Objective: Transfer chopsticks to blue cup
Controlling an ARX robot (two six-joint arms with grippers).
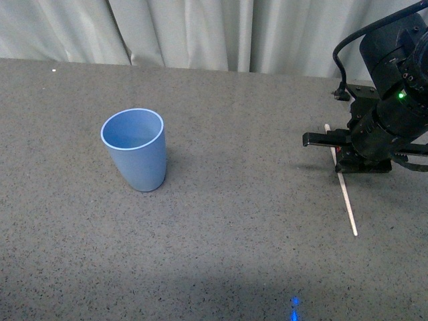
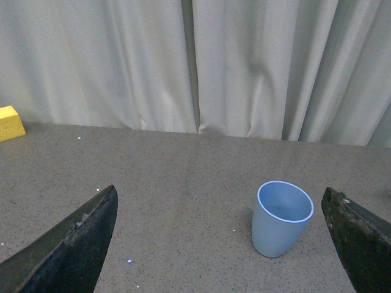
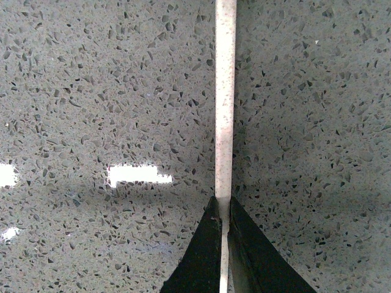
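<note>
At the bottom edge of the front view, right of centre, a small blue light spot (image 1: 294, 309) glows on the grey speckled table (image 1: 221, 254). Higher up, in the right part of the frame, the chopsticks (image 1: 348, 204) show as one thin cream stick on the table, with the near end at lower right and the far end slanting up and slightly left. The right gripper (image 1: 336, 151) sits low over the stick's far half. Its black arm fills the upper right corner, with a green lamp (image 1: 401, 95) lit on it. In the right wrist view its two dark fingertips (image 3: 208, 244) are clenched on the stick, which runs straight out from between them.

Left of centre in the front view, well apart from the stick, the blue cup (image 1: 134, 150) stands upright with its mouth open upward. In the left wrist view the left gripper (image 2: 219, 192) is released, its fingers spread wide and holding nothing, and the cup stands beyond them. Farther back, a yellow block (image 2: 11, 122) rests at the table's far edge. A pale pleated curtain (image 1: 200, 30) hangs behind everything.
</note>
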